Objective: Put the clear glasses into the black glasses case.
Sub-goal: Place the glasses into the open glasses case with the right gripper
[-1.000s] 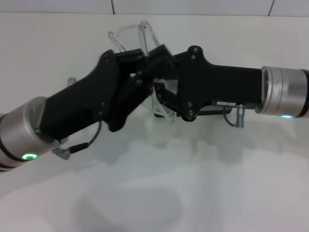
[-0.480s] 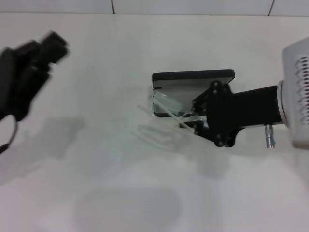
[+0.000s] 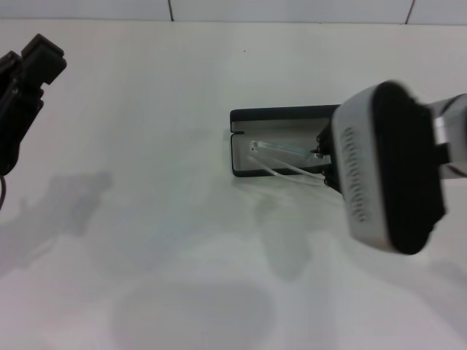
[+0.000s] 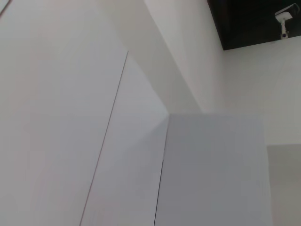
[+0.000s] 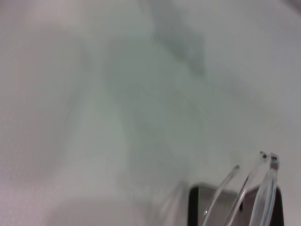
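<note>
The black glasses case [image 3: 290, 115] lies open at mid-table, its grey lining showing and its lid at the far side. The clear glasses [image 3: 281, 159] hang over the open case with their long arms pointing left, their tips within the case's outline. They run into my right gripper [image 3: 325, 156], which is shut on them and mostly hidden behind the arm's white and black housing [image 3: 387, 169]. The right wrist view shows the clear glasses [image 5: 256, 188] close up above a corner of the case [image 5: 196, 207]. My left gripper [image 3: 35, 69] is raised at the far left, away from both.
The white table [image 3: 168, 219] carries only shadows around the case. A tiled wall edge [image 3: 219, 11] runs along the back. The left wrist view shows only white walls and a dark ceiling opening [image 4: 254, 21].
The left arm let go of the glasses and pulled back to the far left. The right arm carried them down over the open case, and its housing swung in front of the head camera.
</note>
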`<state>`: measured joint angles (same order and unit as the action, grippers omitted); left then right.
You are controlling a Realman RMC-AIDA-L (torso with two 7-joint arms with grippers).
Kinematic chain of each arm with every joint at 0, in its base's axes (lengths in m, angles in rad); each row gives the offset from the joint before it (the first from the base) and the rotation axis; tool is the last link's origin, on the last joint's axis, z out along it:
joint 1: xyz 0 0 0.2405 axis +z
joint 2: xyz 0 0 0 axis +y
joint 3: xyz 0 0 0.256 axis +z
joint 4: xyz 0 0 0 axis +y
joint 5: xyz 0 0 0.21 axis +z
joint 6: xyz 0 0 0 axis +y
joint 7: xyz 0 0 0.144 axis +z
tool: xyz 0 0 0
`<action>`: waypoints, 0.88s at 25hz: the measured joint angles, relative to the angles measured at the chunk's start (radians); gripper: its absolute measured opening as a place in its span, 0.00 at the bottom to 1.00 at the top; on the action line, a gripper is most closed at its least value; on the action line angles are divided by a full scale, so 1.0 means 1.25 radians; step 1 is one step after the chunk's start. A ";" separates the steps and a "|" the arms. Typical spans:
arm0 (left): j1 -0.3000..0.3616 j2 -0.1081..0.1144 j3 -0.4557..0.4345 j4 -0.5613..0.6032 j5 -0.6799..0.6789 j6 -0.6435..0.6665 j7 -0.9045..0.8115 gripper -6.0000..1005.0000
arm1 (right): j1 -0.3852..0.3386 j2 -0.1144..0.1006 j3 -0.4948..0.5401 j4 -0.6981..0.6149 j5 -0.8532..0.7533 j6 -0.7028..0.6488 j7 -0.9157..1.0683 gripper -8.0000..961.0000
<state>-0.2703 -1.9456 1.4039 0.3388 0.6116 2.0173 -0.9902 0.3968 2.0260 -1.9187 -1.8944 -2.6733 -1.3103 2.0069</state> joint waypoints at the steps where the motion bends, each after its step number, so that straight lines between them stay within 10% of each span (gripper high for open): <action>1: -0.002 -0.001 0.000 -0.001 0.000 0.000 0.001 0.10 | 0.008 0.001 -0.030 0.008 -0.046 0.005 0.016 0.13; 22: -0.002 -0.014 -0.003 -0.002 -0.001 -0.004 0.006 0.10 | 0.067 0.001 -0.186 0.253 -0.246 0.286 0.057 0.13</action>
<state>-0.2725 -1.9628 1.4005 0.3359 0.6106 2.0126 -0.9827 0.4811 2.0279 -2.1518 -1.5785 -2.9810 -0.9526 2.0782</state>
